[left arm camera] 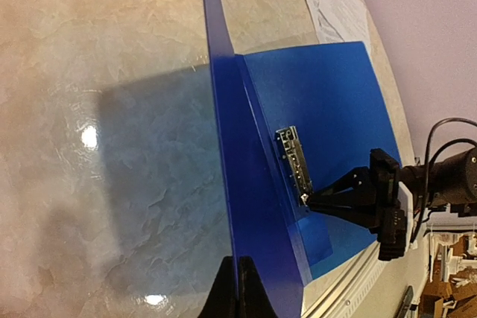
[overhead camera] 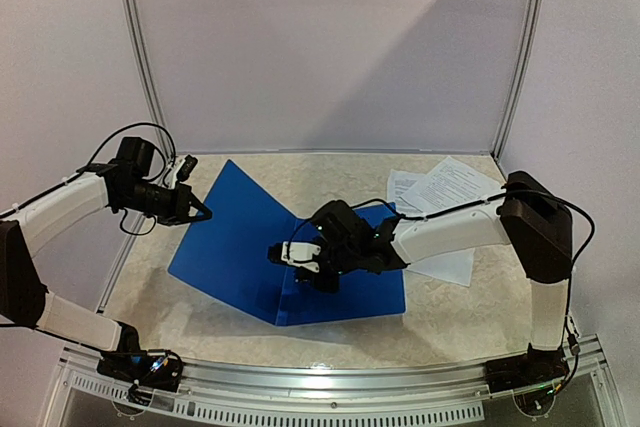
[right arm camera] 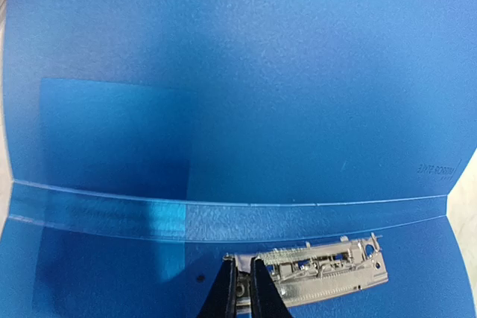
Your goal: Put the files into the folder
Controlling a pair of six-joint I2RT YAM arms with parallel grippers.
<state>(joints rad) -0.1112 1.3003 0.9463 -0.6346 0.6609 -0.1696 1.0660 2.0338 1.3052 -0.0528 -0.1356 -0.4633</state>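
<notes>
The blue folder (overhead camera: 240, 237) lies open on the table, its left cover raised at a slant. My left gripper (overhead camera: 205, 212) is shut on the edge of that cover (left arm camera: 223, 147) and holds it up; the fingers pinch the thin edge (left arm camera: 238, 288). My right gripper (overhead camera: 278, 253) is over the inner spine, shut on the near end of the metal clip (right arm camera: 328, 273), its fingertips (right arm camera: 244, 277) squeezing the clip's tab. The clip also shows in the left wrist view (left arm camera: 294, 163). The files (overhead camera: 445, 187), white printed sheets, lie on the table at the back right, partly under my right arm.
Grey walls and metal posts close in the back and sides. A metal rail (overhead camera: 330, 387) runs along the near edge. The marbled table top (overhead camera: 330, 172) shows behind the folder.
</notes>
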